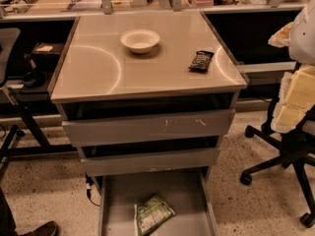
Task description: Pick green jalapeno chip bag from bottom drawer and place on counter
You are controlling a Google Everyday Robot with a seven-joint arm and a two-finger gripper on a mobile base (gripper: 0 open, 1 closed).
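Nearest: bottom drawer (182,195) stands open, flat grey floor exposed. Green jalapeno chip bag (152,214) lies flat on that floor, skewed, towards the front edge and a little left of centre, touching neither side wall.

Hand: in frame at the right edge. Its fingers are apart, and part of the arm shows. So the bag is well below the hand and to its left; nothing is touching the bag or hanging over it.

Progress, judged: drawer access is ready, bag not yet grasped. Reach, grasp, lift and placement are all left.

Above: two grey-fronted drawers, middle drawer (150,161) and top drawer (147,127), each slightly out. They overhang the back of the bottom drawer but not the bag.

Bench (98,68): glossy tan top, carrying a white bowl (140,40) near the back centre and a small dark wrapper (201,61) to the right, well apart. The left and front areas look free for placement.

Farther: cluttered desk (74,4) behind.
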